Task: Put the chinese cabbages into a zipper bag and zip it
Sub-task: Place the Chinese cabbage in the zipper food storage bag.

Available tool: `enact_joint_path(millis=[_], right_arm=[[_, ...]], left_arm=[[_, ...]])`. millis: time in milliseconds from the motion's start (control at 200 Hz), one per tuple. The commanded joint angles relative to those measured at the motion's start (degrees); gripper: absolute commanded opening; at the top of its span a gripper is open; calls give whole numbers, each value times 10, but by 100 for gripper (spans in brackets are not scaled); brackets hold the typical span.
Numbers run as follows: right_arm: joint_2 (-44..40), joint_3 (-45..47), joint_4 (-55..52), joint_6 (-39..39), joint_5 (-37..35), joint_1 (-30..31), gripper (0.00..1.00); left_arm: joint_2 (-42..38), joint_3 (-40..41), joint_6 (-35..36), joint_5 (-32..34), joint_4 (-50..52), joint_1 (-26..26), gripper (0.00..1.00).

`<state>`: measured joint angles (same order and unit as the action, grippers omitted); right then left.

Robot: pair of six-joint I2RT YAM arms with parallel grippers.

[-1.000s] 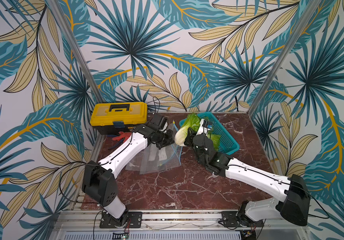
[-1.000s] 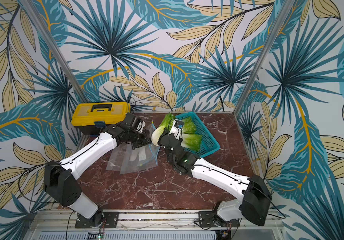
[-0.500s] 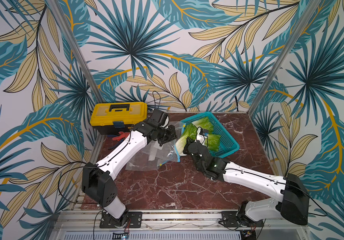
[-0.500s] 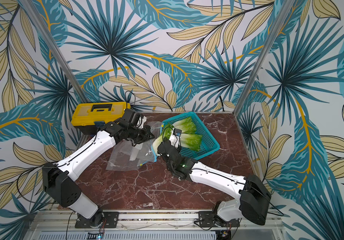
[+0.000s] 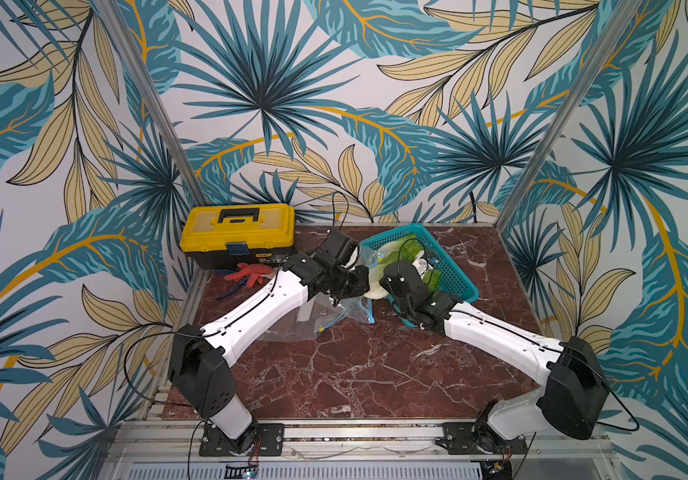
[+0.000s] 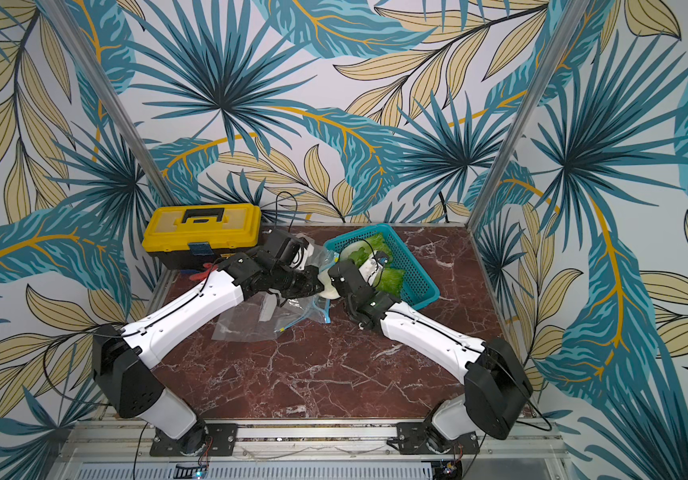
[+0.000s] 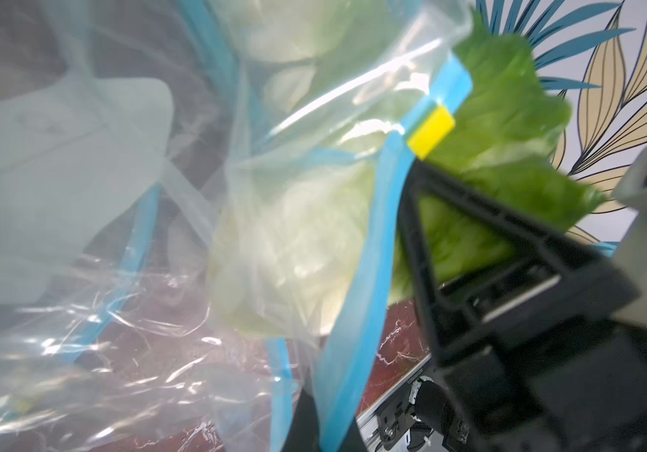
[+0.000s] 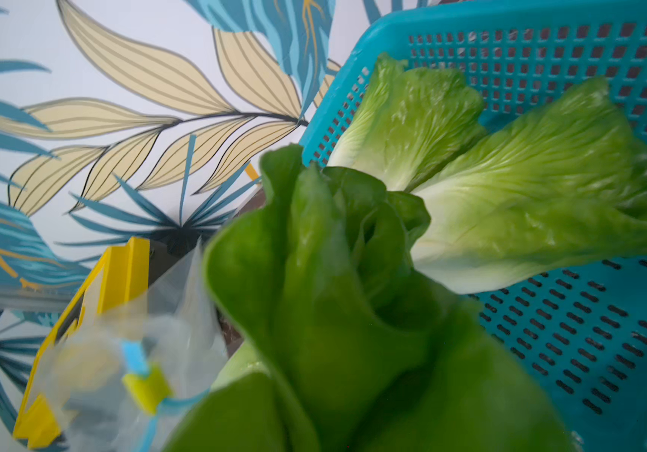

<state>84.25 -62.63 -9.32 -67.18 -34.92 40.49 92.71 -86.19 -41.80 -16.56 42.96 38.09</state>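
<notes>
Ok, layout. Marble surface [image 5: 354,374]: the near half is bare. Left arm [image 5: 259,316] and right arm [image 5: 496,328] reach in from the near edge and meet at the far middle.

Yellow toolbox [image 5: 237,232] sits in the far-left corner against the back wall.

Teal basket [image 5: 454,272] is far-right of centre and skewed to the surface edges, with a bare strip between it and the right edge. Its near-left rim is just beside the right wrist.

Zipper bag [image 5: 292,328] lies crumpled mid-surface under the left forearm, mouth end lifted.

Left tool [image 5: 352,284] is closed, pinching the bag's blue zip edge.

Right tool [image 5: 386,286] looks clamped on the held cabbage [image 7: 509,129], though leaves hide most of the fingers.

Held cabbage: the white base is inside the bag mouth and the green top sticks out past the zip strip.

Two other cabbages [image 8: 540,188] lie side by side in the basket.

Red item [image 5: 248,272] lies just in front of the toolbox, near the left edge.

Yellow slider [image 7: 430,133] sits on the zip strip against the held leaves.
</notes>
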Motion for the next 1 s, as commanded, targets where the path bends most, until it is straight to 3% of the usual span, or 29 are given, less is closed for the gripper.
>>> enact_joint_path(millis=[0, 275, 406, 651, 896, 996], right_arm=[[2, -15, -1, -49, 4, -2, 12], [42, -56, -17, -126, 32, 29, 19], [8, -35, -16, -131, 35, 28, 19], [-70, -16, -55, -71, 98, 15, 9], [-90, -13, -79, -62, 230, -5, 0], [-64, -20, -86, -58, 209, 22, 0]], left_arm=[[-9, 1, 3, 7, -3, 0, 0], [2, -21, -7, -7, -49, 8, 0], [-4, -17, 3, 7, -49, 7, 0], [-29, -5, 35, 4, -59, -28, 0], [-39, 2, 54, 4, -58, -46, 0], [-33, -14, 49, 13, -55, -45, 0]])
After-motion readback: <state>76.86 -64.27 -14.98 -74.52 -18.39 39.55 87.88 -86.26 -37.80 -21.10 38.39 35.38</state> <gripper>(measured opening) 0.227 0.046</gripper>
